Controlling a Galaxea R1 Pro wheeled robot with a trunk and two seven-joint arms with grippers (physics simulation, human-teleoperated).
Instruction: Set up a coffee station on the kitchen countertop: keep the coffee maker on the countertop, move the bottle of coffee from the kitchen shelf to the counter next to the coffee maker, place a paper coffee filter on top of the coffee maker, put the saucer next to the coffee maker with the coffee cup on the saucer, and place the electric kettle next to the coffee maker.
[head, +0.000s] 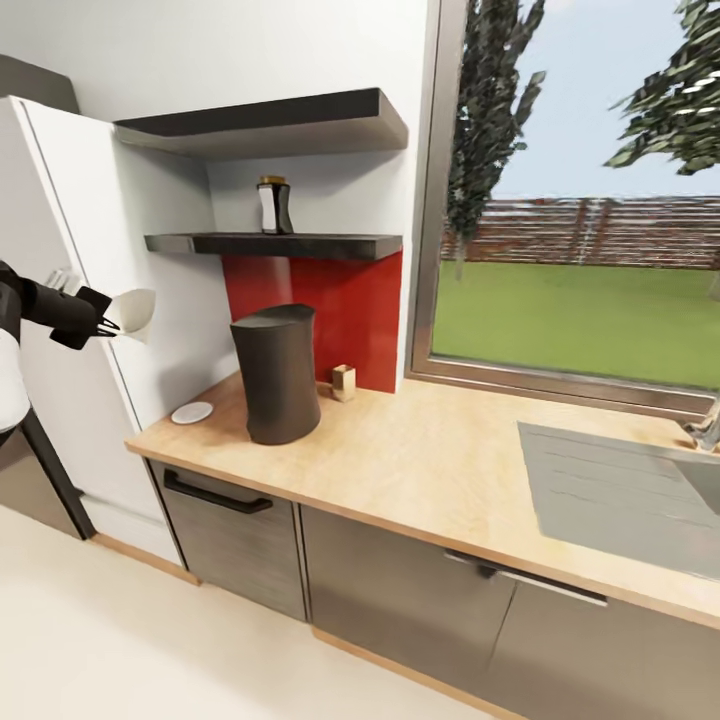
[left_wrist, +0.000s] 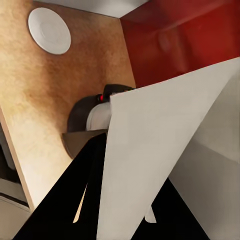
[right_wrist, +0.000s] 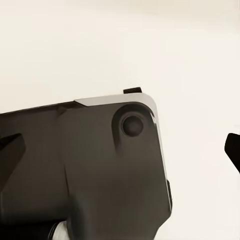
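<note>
1. My left arm reaches in level at the head view's left, in front of the white fridge (head: 60, 250); left gripper (head: 108, 326) pinched on the paper coffee filter (head: 135, 310).
2. Coffee maker (head: 277, 372) stands near the surface's (head: 420, 460) left end, saucer (head: 191, 412) beside it at the left edge.
3. Bottle of coffee (head: 273, 205) on the kitchen shelf (head: 290, 245).
4. Right gripper: can't tell.

Coffee maker (head: 277, 372) being borne on kitchen countertop (head: 420, 470), saucer (head: 191, 412) just left of it. Bottle of coffee (head: 274, 205) being carried by kitchen shelf (head: 275, 244) above. Sink (head: 620, 495) being set into countertop at right.
</note>
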